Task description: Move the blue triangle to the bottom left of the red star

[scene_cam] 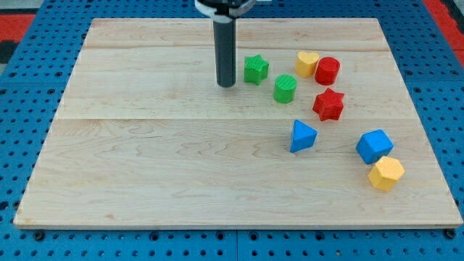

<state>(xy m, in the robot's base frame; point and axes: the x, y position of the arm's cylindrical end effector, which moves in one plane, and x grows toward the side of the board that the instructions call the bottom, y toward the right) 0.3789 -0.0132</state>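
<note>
The rod descends from the view's top, and my tip (226,85) rests on the wooden board (145,167) in its upper middle area. The end effector is a plain straight rod with no parts that spread or press together; it pinches nothing and touches no block.

The green star (255,69) lies just beside my tip at about 2 o'clock, with a narrow gap between them. The green cylinder (285,88) lies at 3 o'clock from my tip, a little farther out, at 4 o'clock from the green star.

The blue triangle (302,136) lies well apart from my tip, at about 4 o'clock. It sits at 7 o'clock from the red star (328,104), near it but not touching.

The red cylinder (327,70) stands at 12 o'clock from the red star. The yellow heart (307,64) is just beside the red cylinder at 9 o'clock; whether the two touch cannot be determined.

The blue cube (374,146) lies at 3 o'clock from the blue triangle, apart from it. The yellow hexagon (386,173) sits at 5 o'clock from the blue cube, touching or nearly touching it.

All blocks occupy the right half of the board.
</note>
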